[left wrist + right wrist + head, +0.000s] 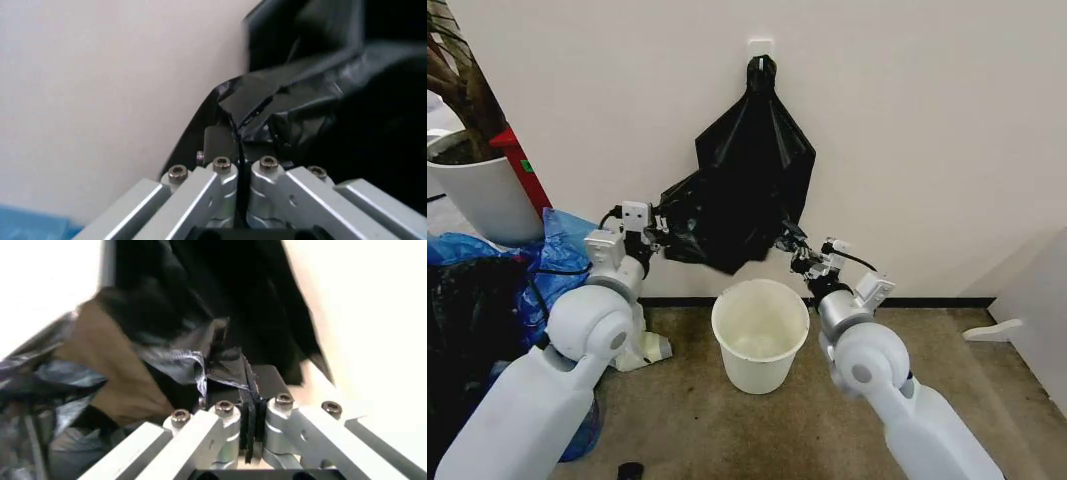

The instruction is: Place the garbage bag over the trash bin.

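Nearest us, lower centre of the head view: trash bin point(760, 333) upright on the floor. Above it we see the garbage bag point(717, 225) stretched between both arms against the wall. Left gripper point(659, 227) fingers pinch its left edge; right gripper point(789, 240) fingers pinch its right edge. Blue bags point(552, 250) at frame left.

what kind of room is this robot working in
Probably an indoor corner of an office or lab: a plain wall with a dark baseboard, a worn floor, a potted tree in a white planter, blue plastic bags and a white trash bin.
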You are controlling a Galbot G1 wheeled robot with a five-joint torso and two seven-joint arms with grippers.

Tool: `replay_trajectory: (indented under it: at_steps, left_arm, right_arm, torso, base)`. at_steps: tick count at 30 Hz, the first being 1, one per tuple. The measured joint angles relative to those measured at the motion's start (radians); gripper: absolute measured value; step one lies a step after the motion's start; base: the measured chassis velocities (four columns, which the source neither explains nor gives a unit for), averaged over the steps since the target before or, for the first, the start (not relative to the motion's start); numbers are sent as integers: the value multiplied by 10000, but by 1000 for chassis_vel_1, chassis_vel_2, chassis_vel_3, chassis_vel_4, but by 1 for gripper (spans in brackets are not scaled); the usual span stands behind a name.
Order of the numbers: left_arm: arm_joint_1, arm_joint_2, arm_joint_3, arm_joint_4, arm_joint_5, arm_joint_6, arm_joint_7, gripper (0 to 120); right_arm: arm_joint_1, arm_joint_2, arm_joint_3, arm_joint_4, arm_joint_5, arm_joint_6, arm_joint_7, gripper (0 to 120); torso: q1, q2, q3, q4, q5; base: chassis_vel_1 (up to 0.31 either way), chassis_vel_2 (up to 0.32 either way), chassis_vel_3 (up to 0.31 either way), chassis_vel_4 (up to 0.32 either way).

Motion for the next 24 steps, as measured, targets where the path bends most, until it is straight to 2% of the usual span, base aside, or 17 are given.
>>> replay_trajectory:
  at_steps: [4,7,12,15,21,24]
  left_arm:
    - [-245,107,-3,-172,-448,-85,331,0]
    - [-477,224,120,-215,-1003,-304,1025,0]
    - [-718,235,321,-101,-1506,-565,1642,0]
    - [-1197,207,769,259,-1724,-1475,2740,0]
    - [-2111,170,1348,275,-2383,-1755,3091,0]
    - [-2251,192,1392,195,-2489,-1741,3088,0]
  right_arm:
    - [16,-138,251,476,124,-99,-10,0]
    - [-130,-471,871,1319,636,-288,-59,0]
    - [-337,-831,1458,1888,1063,-411,-134,0]
    - [-395,-1337,1980,2327,1373,-402,-178,0]
    - [-332,-2132,2296,2937,1935,-409,-1,0]
    - [-321,-2279,2328,2989,2131,-408,85,0]
  torso:
    - [1,0,1,0,1]
    - [1,0,1,-2,1]
    - [2,0,1,-1,1]
    - [2,0,1,-3,2]
    - [3,0,2,-3,2]
    - [3,0,2,-2,3]
  base:
    - [0,0,0,0]
    - [0,0,0,0]
    - [0,0,0,0]
    - [0,0,0,0]
    - [0,0,0,0]
    - [0,0,0,0]
